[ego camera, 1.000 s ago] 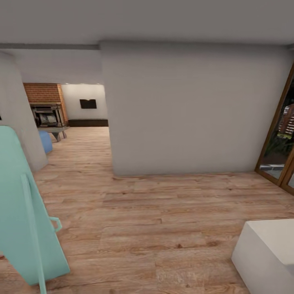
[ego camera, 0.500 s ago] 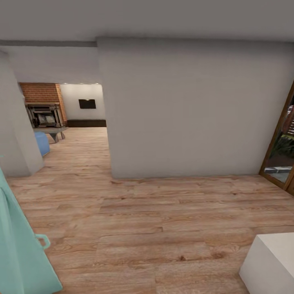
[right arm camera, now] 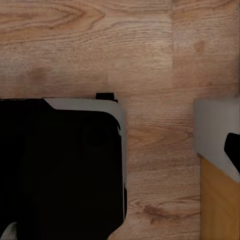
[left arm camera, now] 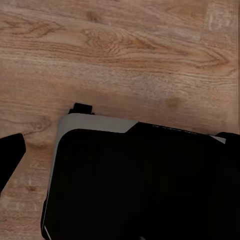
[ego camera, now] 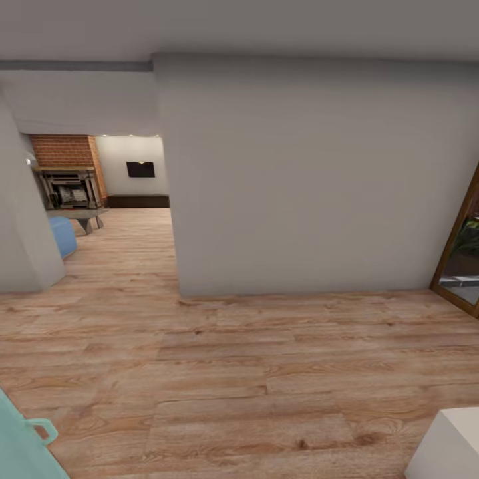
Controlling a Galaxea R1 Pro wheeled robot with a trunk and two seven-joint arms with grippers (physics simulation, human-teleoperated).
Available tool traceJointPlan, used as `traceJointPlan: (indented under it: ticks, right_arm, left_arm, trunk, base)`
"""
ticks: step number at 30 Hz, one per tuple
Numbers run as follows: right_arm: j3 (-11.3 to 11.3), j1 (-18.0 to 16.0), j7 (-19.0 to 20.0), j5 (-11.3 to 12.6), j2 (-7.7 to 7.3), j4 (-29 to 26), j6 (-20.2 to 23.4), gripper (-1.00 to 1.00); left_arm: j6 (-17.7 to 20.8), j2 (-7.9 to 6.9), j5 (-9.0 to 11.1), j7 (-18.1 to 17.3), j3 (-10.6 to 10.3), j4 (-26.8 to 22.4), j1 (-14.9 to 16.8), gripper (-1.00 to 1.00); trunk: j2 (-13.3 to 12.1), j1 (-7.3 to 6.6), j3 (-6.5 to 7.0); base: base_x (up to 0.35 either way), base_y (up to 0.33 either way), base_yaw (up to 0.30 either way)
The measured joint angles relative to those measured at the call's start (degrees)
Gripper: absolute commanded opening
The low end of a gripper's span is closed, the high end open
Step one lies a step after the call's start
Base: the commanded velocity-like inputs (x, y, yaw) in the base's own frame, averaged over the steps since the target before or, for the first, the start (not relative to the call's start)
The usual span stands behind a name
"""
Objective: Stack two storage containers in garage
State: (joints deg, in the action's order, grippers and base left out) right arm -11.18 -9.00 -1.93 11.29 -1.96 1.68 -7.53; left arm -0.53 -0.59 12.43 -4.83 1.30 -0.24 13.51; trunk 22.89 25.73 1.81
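The whole head view has slid: the camera has moved forward and turned, so the mint-green object and the white block now sit nearly off the lower corners. Ahead, past the grey wall, an opening leads to the living room, with its brick fireplace, black TV and a blue seat. The storage containers are not visible from here; the robot is probably still travelling to fetch them. Both wrist views look down on wood planks and the dark robot base, arms likely tucked for driving; I cannot tell whether either claw is apart or together
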Motion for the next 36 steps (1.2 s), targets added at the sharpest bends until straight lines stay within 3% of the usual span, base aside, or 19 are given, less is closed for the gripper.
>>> traceJointPlan:
  ticks: [6, 18, 36]
  right_arm:
    - [0.06, 0.0, -0.08, 0.04, 0.14, -0.01, 0.23, 1.0]
    - [0.07, -0.01, -0.14, 0.05, 0.02, 0.0, 0.06, 1.0]
    - [0.07, 0.0, -0.1, 0.12, -0.13, -0.01, -0.06, 1.0]
  left_arm:
    - [0.0, -0.01, 0.0, 0.0, 0.0, -0.01, -0.01, 1.0]
    - [-0.02, 0.03, 0.0, 0.0, 0.0, -0.01, -0.01, 1.0]
    - [0.0, -0.01, 0.0, 0.0, 0.0, 0.0, 0.0, 1.0]
  trunk:
    - [0.0, 0.0, 0.0]
    - [0.0, 0.0, 0.0]
    - [0.0, 0.0, 0.0]
  base:
    - [0.325, 0.0, 0.055]
    - [0.325, 0.0, 0.242]
    - [0.324, 0.0, 0.015]
